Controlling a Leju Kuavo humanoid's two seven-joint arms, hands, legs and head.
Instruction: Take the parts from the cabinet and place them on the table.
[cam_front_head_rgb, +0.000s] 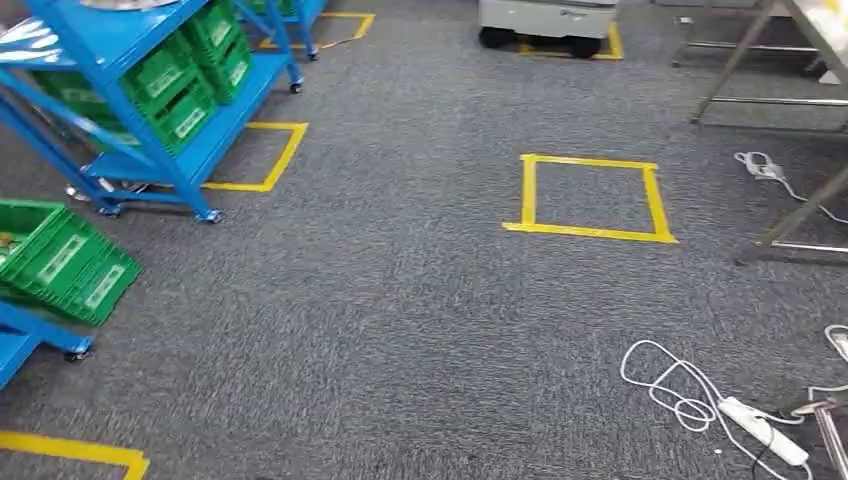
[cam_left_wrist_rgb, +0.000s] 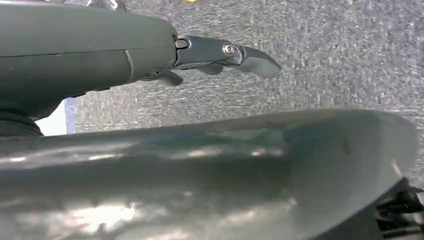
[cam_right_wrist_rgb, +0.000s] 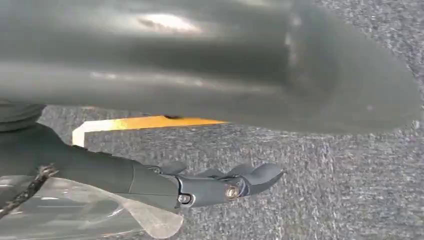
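A blue cabinet (cam_front_head_rgb: 215, 130) on wheels stands at the far left, with green bins (cam_front_head_rgb: 185, 85) on its shelves. A second blue rack stands beside a tilted green bin (cam_front_head_rgb: 65, 260) on the floor at the near left. Metal table legs (cam_front_head_rgb: 795, 215) rise at the right edge. My left hand (cam_left_wrist_rgb: 200, 160) hangs over grey carpet, its fingers (cam_left_wrist_rgb: 225, 52) straight and well apart from the thick thumb, nothing between them. My right hand (cam_right_wrist_rgb: 210, 70) hangs the same way, its fingers (cam_right_wrist_rgb: 225, 189) straight. A clear plastic sheet (cam_right_wrist_rgb: 100, 215) shows beyond them; whether it touches the hand I cannot tell.
A yellow tape square (cam_front_head_rgb: 590, 198) marks the carpet ahead, with other tape marks near the cabinet. A white power strip (cam_front_head_rgb: 762, 430) and looped white cables (cam_front_head_rgb: 680, 395) lie at the near right. A white wheeled unit (cam_front_head_rgb: 545, 20) stands at the far end.
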